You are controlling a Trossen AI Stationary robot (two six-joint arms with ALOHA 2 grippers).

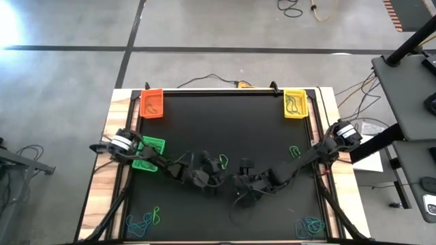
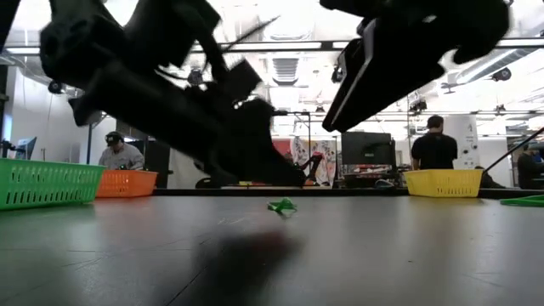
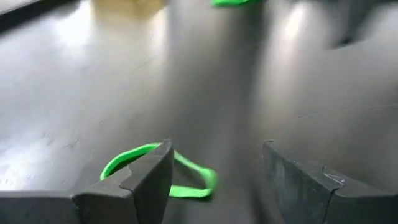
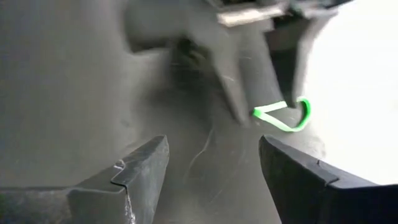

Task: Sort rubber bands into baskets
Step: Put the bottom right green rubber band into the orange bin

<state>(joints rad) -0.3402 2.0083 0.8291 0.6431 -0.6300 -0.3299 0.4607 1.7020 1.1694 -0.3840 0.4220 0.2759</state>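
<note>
The high view takes in all three baskets: orange (image 1: pixel 152 103) far left, yellow (image 1: pixel 295 104) far right, bright green (image 1: pixel 148 153) at the left edge, and rubber bands (image 1: pixel 143 220) heaped at both near corners. The left wrist view shows the left claw (image 3: pixel 214 180) wide open over a thin green band (image 3: pixel 186 180) flat on the dark worktop (image 1: pixel 225 122). The right claw (image 4: pixel 214 168) gapes, empty, nearby.

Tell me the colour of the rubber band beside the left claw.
Bright green rubber band, clearest in the left wrist view.
</note>
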